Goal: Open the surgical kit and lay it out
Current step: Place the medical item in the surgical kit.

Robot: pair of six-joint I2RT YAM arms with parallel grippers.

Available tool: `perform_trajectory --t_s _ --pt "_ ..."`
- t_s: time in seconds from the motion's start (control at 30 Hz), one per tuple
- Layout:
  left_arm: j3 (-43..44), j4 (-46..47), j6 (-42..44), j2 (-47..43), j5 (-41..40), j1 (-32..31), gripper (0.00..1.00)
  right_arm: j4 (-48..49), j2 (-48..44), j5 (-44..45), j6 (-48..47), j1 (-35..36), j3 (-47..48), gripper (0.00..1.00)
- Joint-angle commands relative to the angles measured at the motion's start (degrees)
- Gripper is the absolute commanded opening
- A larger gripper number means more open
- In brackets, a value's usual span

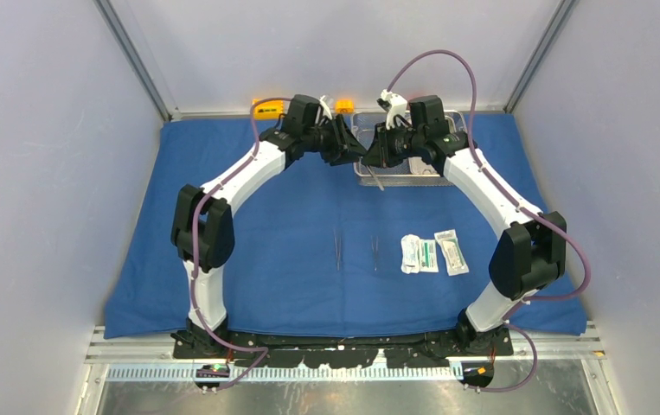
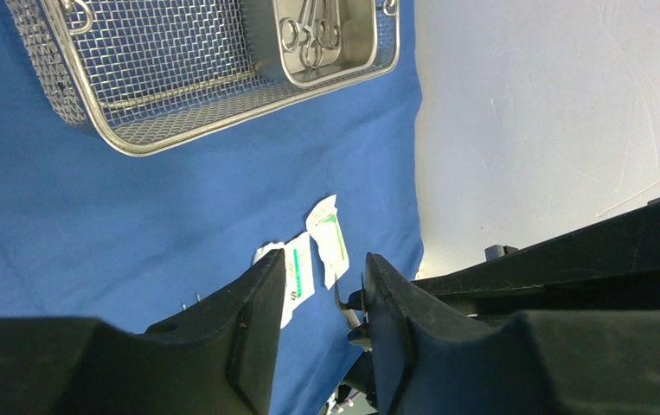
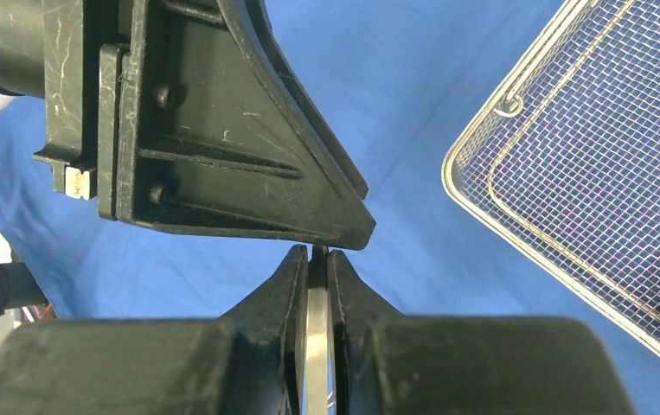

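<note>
The blue cloth point(image 1: 291, 216) lies spread open on the table. The steel mesh tray point(image 1: 413, 169) stands at the back, with the smaller steel pan point(image 2: 343, 52) inside holding ring-handled scissors point(image 2: 313, 39). My right gripper point(image 3: 317, 252) is shut on a thin flat steel instrument point(image 3: 317, 346), whose end pokes out below it in the top view point(image 1: 378, 181). My left gripper point(image 2: 322, 290) is open, nose to nose with the right one point(image 1: 369, 160); the instrument's tip point(image 2: 341, 298) sits between its jaws, near the right finger. Two thin instruments point(image 1: 337, 249) point(image 1: 374, 253) and white-green packets point(image 1: 428, 255) lie on the cloth.
Orange and yellow blocks point(image 1: 267, 107) point(image 1: 344, 106) sit at the back edge behind the cloth. Grey walls close in both sides. The left gripper's body point(image 3: 222, 130) fills the upper left of the right wrist view, and the mesh tray point(image 3: 586, 173) lies to its right.
</note>
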Motion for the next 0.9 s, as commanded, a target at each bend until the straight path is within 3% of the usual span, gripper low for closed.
perform_trajectory --t_s 0.0,0.27,0.53,0.67,0.73,0.87 --pt "-0.8 4.3 -1.7 -0.2 1.9 -0.4 0.37 2.0 -2.1 0.2 -0.8 0.6 0.3 0.0" --pt "-0.7 5.2 -2.7 0.0 2.8 -0.6 0.16 2.0 -1.7 1.2 -1.3 1.5 -0.2 0.01" --pt "-0.9 4.5 -1.5 -0.4 2.3 -0.6 0.02 1.8 -1.6 2.6 -1.6 1.6 -0.2 0.01" --pt "-0.8 3.9 0.0 -0.6 1.7 -0.6 0.0 1.6 -1.7 2.4 -1.7 1.7 -0.4 0.01" --pt "-0.8 3.8 1.3 -0.7 1.4 -0.5 0.0 0.8 -1.8 2.1 -2.2 1.6 -0.4 0.05" --pt "-1.5 5.6 5.5 -1.8 2.3 0.0 0.0 -1.9 -3.6 1.4 -4.4 1.4 -0.8 0.24"
